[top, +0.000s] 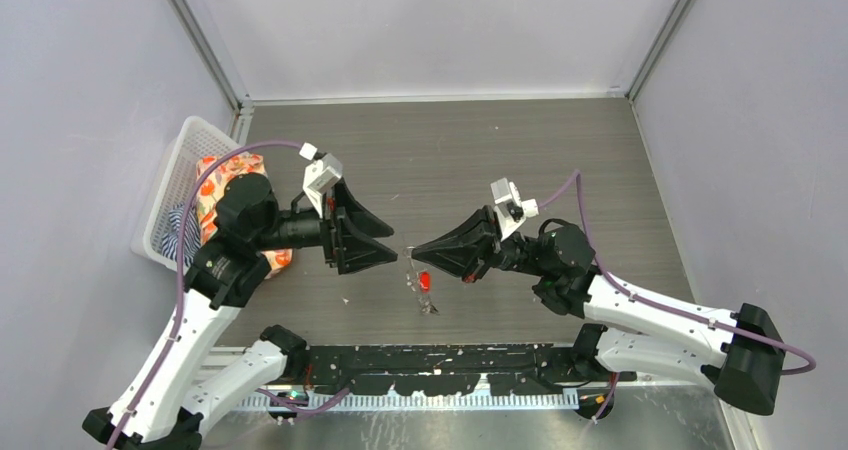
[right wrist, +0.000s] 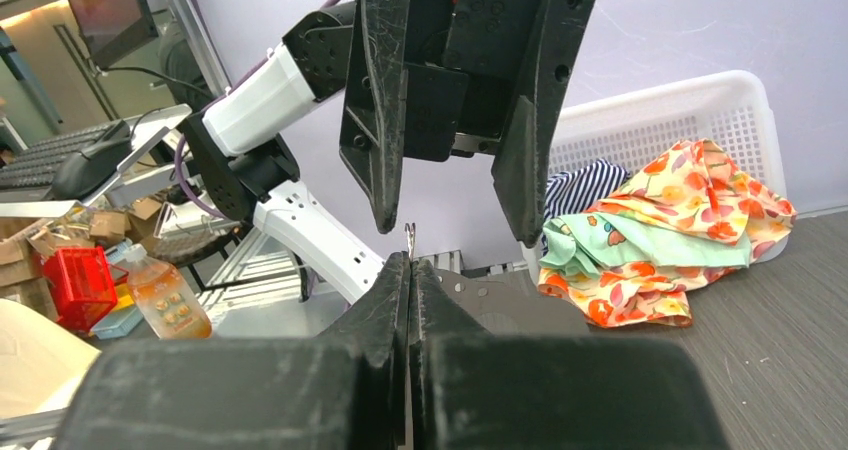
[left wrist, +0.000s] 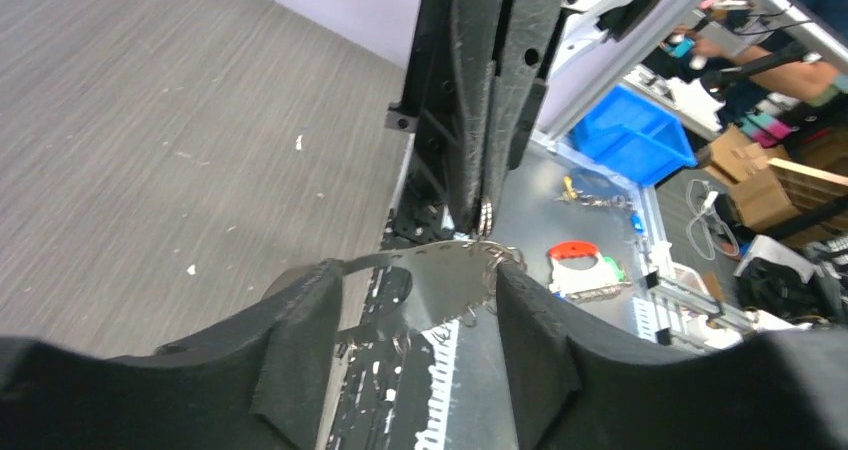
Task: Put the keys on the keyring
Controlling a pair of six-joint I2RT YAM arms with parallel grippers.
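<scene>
The keyring (top: 419,292) hangs as a thin silver loop from my right gripper (top: 412,253), which is shut on its top. In the right wrist view a sliver of silver wire (right wrist: 409,238) sticks up out of the closed right gripper (right wrist: 409,265). A red-headed key (top: 425,281) shows against the hanging ring just below those tips; I cannot tell whether it is threaded on. My left gripper (top: 395,247) faces the right one, open, a short way left of the ring. In the left wrist view, the ring's silver arc (left wrist: 440,255) spans the open left gripper (left wrist: 415,275).
A white mesh basket (top: 172,185) holding floral cloth (top: 225,182) stands against the left wall, close behind the left arm. A black rail (top: 440,370) runs along the near table edge between the arm bases. Grey walls close in the back and sides.
</scene>
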